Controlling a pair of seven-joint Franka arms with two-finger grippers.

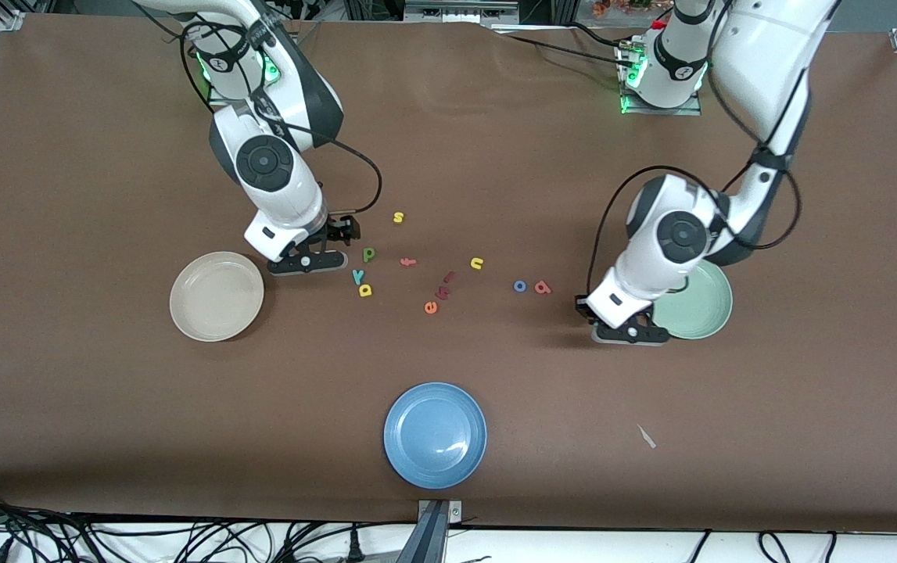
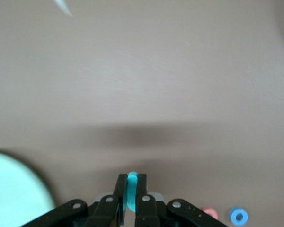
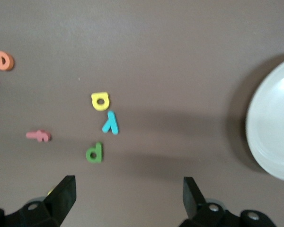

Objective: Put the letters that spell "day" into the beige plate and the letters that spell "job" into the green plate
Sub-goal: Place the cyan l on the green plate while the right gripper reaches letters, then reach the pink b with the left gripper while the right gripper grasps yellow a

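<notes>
My left gripper (image 1: 583, 306) (image 2: 132, 182) is shut on a teal foam letter (image 2: 132, 189), held edge-on over the table beside the green plate (image 1: 702, 305) (image 2: 14, 189). The blue "o" (image 1: 520, 286) (image 2: 238, 216) and the coral round-bowled letter (image 1: 543, 287) (image 2: 209, 213) lie side by side toward mid-table. My right gripper (image 1: 346, 228) (image 3: 128, 184) is open over bare table next to the green stemmed letter (image 1: 369, 253) (image 3: 94, 152). The teal "y" (image 1: 357, 275) (image 3: 110, 122) and the yellow round-bowled letter (image 1: 365, 291) (image 3: 100, 100) lie nearer the front camera. The beige plate (image 1: 217, 295) (image 3: 274, 123) is empty.
A blue plate (image 1: 435, 435) sits near the front edge. Mid-table lie a yellow "s" (image 1: 398, 217), a yellow "n" (image 1: 477, 263), a coral "f" (image 1: 408, 262), an orange "e" (image 1: 431, 307) and a dark red letter (image 1: 446, 285). A white scrap (image 1: 646, 436) lies nearer the front camera than the green plate.
</notes>
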